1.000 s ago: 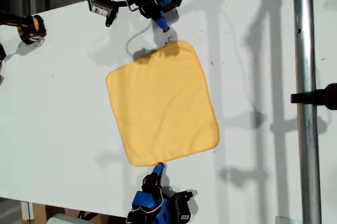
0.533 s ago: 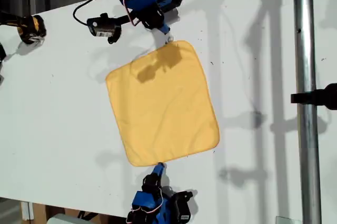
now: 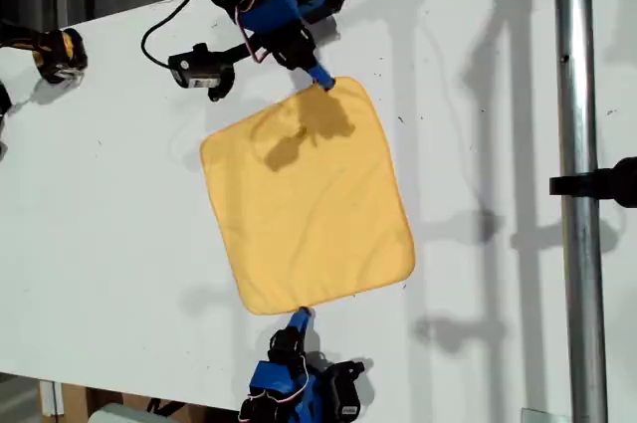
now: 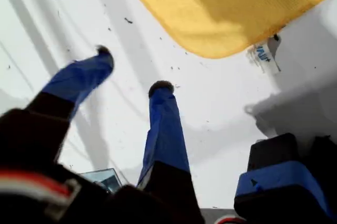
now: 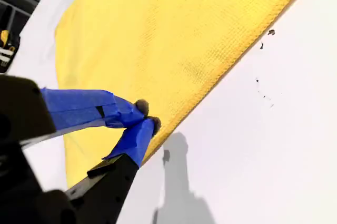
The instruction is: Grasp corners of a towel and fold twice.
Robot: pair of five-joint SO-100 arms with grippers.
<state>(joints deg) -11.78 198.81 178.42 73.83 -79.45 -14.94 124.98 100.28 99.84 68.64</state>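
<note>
Spread flat on the tabletop (image 3: 119,204) for corner pickup, towel (image 3: 307,194): first gripper (image 4: 129,68) fingers released short of a corner, second gripper (image 5: 145,116) fingers clenched at its hem.

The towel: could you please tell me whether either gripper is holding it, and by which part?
My first gripper is open, holding nothing. My second gripper is shut at the towel's edge; grip unclear.

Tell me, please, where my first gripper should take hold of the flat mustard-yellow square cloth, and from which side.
Probably the rounded, hemmed corner of the mustard-yellow square cloth, beside its white label. It lies flat just ahead of my first gripper, whose jaws stand open. Come in low from the bare white table and pinch the hem.
</note>
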